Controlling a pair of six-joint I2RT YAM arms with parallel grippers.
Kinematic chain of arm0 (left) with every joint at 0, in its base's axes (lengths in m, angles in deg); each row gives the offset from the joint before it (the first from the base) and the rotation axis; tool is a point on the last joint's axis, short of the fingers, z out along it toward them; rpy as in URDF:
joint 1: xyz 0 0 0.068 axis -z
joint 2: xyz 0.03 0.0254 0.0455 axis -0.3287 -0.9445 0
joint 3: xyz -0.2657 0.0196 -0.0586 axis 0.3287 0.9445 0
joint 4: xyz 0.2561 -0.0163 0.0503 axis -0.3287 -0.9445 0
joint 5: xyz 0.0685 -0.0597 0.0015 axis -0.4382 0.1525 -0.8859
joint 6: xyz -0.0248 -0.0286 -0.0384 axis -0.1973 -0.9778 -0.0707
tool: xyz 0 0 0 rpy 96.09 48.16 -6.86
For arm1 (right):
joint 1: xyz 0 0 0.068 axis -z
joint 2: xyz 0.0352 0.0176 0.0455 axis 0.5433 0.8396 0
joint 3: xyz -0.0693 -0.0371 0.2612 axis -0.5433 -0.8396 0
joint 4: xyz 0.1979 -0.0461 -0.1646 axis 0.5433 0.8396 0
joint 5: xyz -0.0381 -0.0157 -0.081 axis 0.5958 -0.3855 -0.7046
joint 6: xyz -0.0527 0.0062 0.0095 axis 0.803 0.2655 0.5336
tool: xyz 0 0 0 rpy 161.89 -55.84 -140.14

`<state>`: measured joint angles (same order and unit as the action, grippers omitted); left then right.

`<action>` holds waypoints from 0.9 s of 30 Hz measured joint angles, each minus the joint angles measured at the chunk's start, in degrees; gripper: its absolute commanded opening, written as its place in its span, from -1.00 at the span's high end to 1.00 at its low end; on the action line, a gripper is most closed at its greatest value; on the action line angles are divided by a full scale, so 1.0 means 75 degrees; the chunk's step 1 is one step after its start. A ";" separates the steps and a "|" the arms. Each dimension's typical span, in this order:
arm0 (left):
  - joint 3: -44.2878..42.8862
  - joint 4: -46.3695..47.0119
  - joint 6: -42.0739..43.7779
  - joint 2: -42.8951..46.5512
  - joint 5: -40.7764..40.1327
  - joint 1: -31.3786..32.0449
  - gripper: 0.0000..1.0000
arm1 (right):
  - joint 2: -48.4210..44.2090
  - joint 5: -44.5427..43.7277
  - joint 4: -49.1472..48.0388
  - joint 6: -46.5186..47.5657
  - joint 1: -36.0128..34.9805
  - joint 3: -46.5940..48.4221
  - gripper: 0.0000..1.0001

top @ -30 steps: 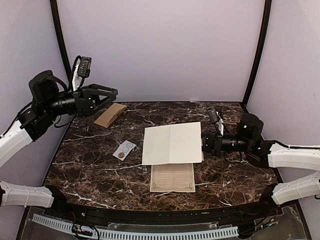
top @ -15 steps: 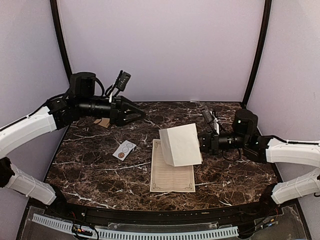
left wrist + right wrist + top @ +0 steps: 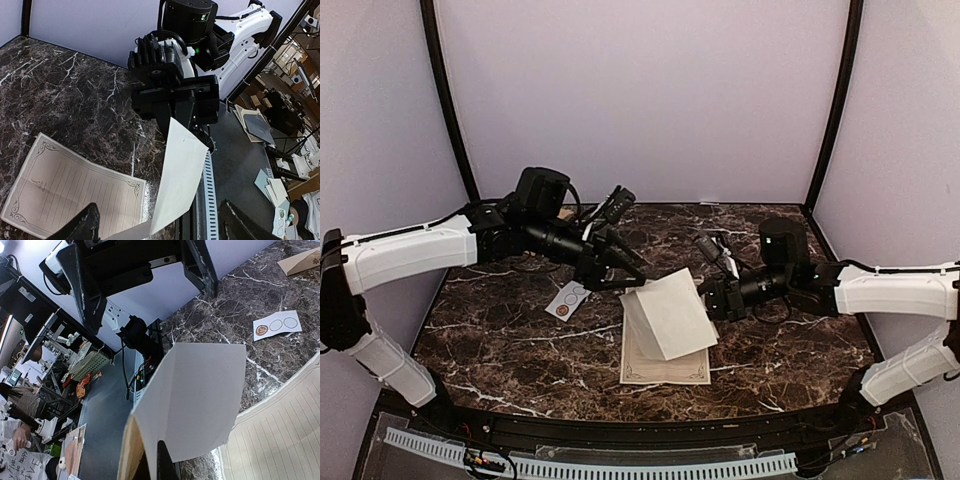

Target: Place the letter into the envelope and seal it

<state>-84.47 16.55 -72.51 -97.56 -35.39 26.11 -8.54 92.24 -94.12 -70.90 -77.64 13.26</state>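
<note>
Two closed fingers of the right gripper (image 3: 708,296) pinch one edge of the letter (image 3: 670,314). They hold that blank sheet tilted up off the marble table (image 3: 490,330), while a separate lined sheet lies flat beneath it. The fold looks only half made, so the job is at folding, with nothing in the envelope yet.

Opposite, the left gripper (image 3: 630,274) hangs with its jaws spread wide. The raised free edge stands ahead of and between them, untouched. Next, I'd guess, that edge must be caught or pressed down so the sheet creases flat.

A white sticker card (image 3: 569,298) lies near the left fingers. The tan envelope (image 3: 304,261) lies beyond it, well apart from the letter. From above, the left arm covers the envelope.
</note>
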 measured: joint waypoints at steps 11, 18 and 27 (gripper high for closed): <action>-0.0038 -0.0458 0.0428 -0.0612 0.0551 0.0350 0.16 | 0.0175 0.0195 0.0289 0.0213 -0.0096 0.0277 1.00; -0.0259 -0.1195 0.0979 -0.0804 0.0571 0.0399 0.67 | 0.0160 0.0090 0.0484 0.0294 -0.0096 0.0283 1.00; -0.0274 -0.1524 0.1233 -0.0804 0.0592 0.0399 1.00 | 0.0137 -0.0187 0.0571 0.0335 -0.0096 0.0283 1.00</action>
<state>-86.53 5.12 -63.26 -103.59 -30.95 29.11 -7.51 90.84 -89.83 -68.38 -78.36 15.38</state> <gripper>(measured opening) 0.009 0.003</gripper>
